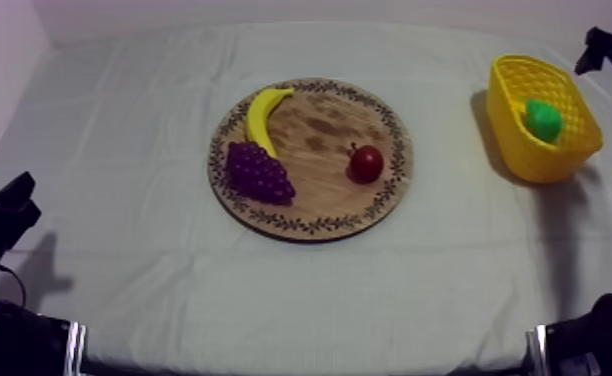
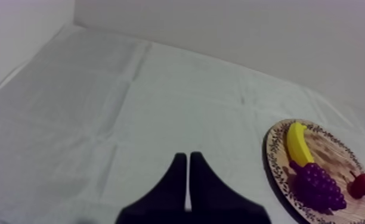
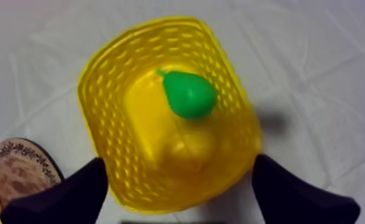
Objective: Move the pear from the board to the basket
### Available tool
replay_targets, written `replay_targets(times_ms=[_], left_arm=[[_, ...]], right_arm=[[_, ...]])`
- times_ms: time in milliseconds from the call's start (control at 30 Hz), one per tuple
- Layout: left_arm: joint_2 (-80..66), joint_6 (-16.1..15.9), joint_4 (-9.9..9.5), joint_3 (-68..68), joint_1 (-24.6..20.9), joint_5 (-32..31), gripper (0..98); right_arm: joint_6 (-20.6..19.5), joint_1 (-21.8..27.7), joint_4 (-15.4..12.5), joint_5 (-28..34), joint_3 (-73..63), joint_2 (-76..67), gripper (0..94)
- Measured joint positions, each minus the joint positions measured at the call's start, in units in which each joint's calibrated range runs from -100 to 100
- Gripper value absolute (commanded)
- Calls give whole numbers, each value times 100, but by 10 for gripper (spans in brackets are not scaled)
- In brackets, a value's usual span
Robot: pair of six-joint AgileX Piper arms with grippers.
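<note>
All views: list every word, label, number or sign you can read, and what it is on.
None can be read. The board has only a leafy pattern round its rim, no letters; the basket, the pear and the cloth carry no writing.
</note>
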Motion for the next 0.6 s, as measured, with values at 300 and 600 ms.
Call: replay_targets(times_ms=[300, 600], left_arm=[[0, 0, 0, 0, 0, 0, 1], [0, 0, 0, 0, 0, 0, 1]], right_arm=[[362, 104, -108, 824, 0, -1956, 376], [523, -72, -164, 784, 1153, -4314, 122]])
